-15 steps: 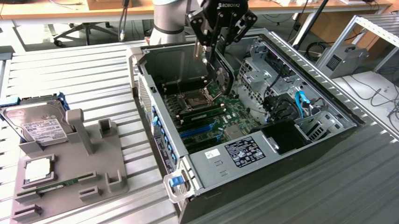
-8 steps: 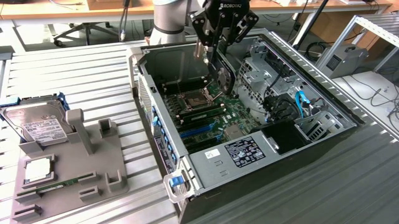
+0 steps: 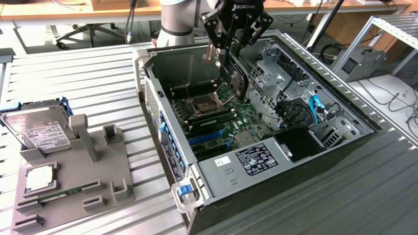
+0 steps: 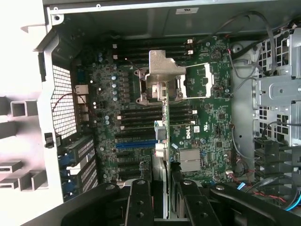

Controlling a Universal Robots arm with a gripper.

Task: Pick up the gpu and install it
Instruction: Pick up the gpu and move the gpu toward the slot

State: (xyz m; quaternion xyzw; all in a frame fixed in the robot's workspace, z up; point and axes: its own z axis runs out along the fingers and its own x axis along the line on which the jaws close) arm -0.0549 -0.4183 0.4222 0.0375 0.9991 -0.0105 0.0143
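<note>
Gpu [image 4: 164,70] edge-on in gripper [image 4: 165,188], thin, prob. green

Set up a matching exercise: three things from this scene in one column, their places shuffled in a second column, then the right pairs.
1. gpu
2. hard drive
3. memory stick

A. standing on edge in a slot of the gray holder
B. gripped by the fingers over the motherboard
C. resting at the gray holder's far end, white label showing

Pairs: 1-B, 2-C, 3-A
</note>
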